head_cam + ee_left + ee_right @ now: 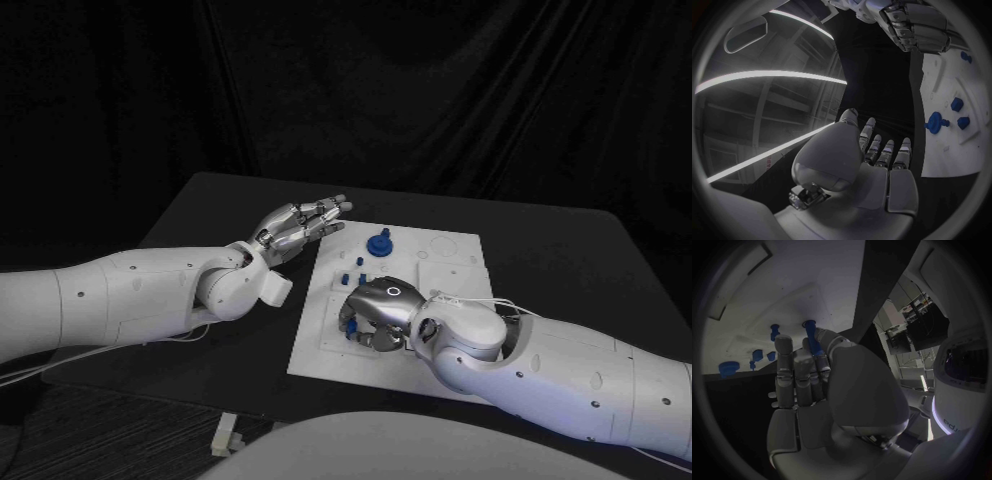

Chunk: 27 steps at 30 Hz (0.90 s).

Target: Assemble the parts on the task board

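The white task board (433, 300) lies mid-table. My left hand (299, 228) hovers above the board's left edge, fingers stretched out and apart, holding nothing; its palm (879, 165) faces sideways. My right hand (378, 315) is over the board's near-left part, fingers curled down. There the thumb and a finger (795, 365) pinch a slim blue peg (811, 335) with a flanged end. A round blue part with a knob (379, 242) stands at the board's far side, with small blue parts (355, 270) nearer.
More blue parts sit on the board: a round one (934, 122) and two small blocks (957, 104). Black table (577, 250) surrounds the board, with bare room to its right and far side. My right forearm (577, 370) crosses the near-right corner.
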Tool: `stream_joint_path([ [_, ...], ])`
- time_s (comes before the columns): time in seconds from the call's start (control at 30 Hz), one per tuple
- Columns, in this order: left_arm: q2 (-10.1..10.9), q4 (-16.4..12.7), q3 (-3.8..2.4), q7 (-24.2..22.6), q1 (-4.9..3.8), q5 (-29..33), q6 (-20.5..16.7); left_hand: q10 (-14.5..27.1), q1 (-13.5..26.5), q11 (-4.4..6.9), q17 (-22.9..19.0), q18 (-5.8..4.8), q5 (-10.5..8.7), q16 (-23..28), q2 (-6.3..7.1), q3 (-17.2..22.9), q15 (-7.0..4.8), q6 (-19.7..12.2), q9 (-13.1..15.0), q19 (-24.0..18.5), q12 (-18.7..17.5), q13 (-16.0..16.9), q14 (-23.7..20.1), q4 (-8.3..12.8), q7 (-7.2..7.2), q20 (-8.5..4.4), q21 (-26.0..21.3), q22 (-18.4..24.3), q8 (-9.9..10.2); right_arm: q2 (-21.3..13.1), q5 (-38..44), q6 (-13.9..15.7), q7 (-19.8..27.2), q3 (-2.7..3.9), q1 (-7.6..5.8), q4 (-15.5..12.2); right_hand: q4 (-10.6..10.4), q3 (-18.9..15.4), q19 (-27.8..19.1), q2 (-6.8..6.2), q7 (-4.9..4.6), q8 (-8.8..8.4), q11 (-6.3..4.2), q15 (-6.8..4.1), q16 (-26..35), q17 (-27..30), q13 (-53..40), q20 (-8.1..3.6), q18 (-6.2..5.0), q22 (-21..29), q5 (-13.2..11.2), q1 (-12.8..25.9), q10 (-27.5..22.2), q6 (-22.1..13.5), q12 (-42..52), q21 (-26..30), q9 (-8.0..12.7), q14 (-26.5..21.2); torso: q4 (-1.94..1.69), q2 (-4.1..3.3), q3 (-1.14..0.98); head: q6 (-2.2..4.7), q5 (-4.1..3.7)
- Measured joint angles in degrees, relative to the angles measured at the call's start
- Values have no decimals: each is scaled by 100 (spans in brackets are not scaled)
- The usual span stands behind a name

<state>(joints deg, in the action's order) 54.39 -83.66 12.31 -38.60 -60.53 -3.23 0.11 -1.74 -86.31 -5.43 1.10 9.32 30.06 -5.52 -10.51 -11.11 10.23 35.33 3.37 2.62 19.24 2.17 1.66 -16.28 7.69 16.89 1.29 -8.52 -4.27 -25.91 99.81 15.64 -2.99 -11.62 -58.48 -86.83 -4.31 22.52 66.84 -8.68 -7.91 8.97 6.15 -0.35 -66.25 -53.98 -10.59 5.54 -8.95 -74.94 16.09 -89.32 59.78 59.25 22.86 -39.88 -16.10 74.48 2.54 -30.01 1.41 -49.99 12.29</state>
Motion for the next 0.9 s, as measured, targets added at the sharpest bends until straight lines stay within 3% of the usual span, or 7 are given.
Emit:
stream_joint_path([
  [0.47, -11, 10, -1, 21, 5, 0, 34, 21, 0, -20, 0, -1, 0, 0, 0, 0, 0, 20, 5, 0, 24, -1, 0, 0, 20, 0, 0, -9, 0, -9, 95, 29, -2, -17, 56, 50, 199, 56, -113, 2, -41, -88, -21, 46, 105, 98, 1, 11, 0, 1, -23, -126, -22, -41, -36, 22, 6, -79, 1, -3, 0, 0, -8],
  [0.9, -26, 17, 1, 45, 8, 0, 64, 21, 0, -21, 0, 0, 0, 0, 0, 16, 0, 42, 4, 0, 24, -1, 0, 16, -1, 0, 0, -26, -22, -15, 233, 44, -3, -12, 62, 53, 245, 11, -193, 37, -27, -111, -32, 45, 105, 111, 1, 51, -1, 2, -389, -120, -33, -55, -52, -39, -29, -79, 1, 0, 0, 0, -16],
])
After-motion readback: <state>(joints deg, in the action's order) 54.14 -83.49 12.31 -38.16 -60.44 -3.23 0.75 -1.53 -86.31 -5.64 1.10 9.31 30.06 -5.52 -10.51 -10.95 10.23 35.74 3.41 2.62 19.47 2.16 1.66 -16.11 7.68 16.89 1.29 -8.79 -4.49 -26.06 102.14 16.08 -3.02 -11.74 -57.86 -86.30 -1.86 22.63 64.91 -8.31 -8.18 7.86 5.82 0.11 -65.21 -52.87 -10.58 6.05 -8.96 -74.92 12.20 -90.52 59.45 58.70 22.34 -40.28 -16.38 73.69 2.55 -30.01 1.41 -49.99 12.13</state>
